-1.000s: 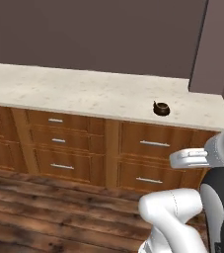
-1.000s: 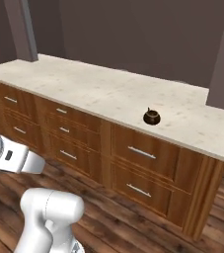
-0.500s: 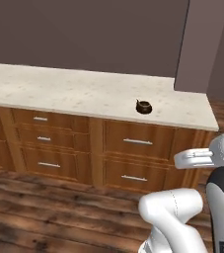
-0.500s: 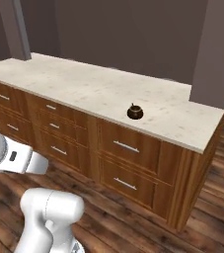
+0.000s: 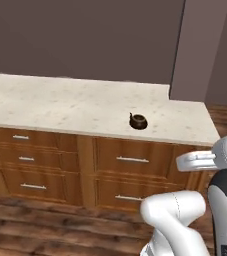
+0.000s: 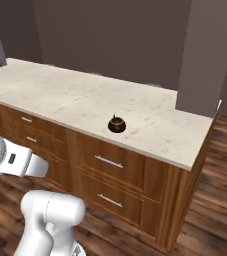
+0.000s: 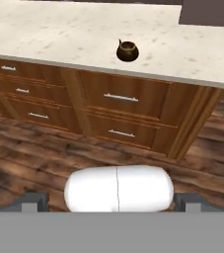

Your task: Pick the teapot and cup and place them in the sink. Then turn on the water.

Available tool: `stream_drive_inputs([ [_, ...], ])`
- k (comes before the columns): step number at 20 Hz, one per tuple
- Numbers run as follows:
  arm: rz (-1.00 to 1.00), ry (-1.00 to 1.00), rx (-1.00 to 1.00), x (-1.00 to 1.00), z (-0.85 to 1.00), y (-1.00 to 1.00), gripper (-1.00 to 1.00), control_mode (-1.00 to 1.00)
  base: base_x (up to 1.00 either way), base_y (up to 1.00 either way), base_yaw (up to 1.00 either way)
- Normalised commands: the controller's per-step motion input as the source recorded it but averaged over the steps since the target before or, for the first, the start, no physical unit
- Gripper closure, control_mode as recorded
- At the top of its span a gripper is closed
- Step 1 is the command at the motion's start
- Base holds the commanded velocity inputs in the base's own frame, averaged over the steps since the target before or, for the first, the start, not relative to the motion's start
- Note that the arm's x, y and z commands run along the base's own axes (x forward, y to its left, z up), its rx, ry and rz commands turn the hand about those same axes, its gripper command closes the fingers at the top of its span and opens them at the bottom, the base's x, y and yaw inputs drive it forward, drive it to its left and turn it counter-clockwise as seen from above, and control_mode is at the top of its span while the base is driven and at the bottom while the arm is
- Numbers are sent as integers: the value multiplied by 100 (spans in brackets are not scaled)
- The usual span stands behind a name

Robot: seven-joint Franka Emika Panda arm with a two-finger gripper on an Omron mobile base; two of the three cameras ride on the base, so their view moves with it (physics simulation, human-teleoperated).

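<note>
A small dark-brown teapot [image 5: 138, 121] [image 6: 117, 124] stands alone near the front edge of the pale stone counter [image 5: 60, 107] [image 6: 60, 97], towards its right end. In the hand view the teapot [image 7: 127, 51] sits far ahead and above my gripper [image 7: 111, 201], with floor and drawer fronts between us. The two dark fingertips [image 7: 33, 199] stand wide apart at the bottom of that view, open with nothing between them. The cup, the sink and the water are out of view.
Wooden drawers with metal handles [image 5: 132, 160] [image 7: 121, 97] run under the counter. A grey pillar [image 5: 197, 50] [image 6: 205, 55] rises at the counter's right end [image 7: 222, 74]. Dark wooden floor [image 7: 44, 148] lies in front of the cabinets.
The whole picture has shifted: the base has driven right and closer, so the counter's right end and the teapot sit nearer the middle. The teapot itself has not moved. Gripper stays open.
</note>
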Motion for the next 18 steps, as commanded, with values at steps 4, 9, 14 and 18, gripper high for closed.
stream_drive_inputs([
  [4,0,0,0,0,0,0,-100,100,100,-1,-19],
  [9,0,0,0,0,0,0,-100,100,100,-6,-18],
  [14,0,0,0,0,0,0,-100,100,100,-4,-20],
  [18,0,0,0,0,0,0,-100,100,95,-6,-22],
])
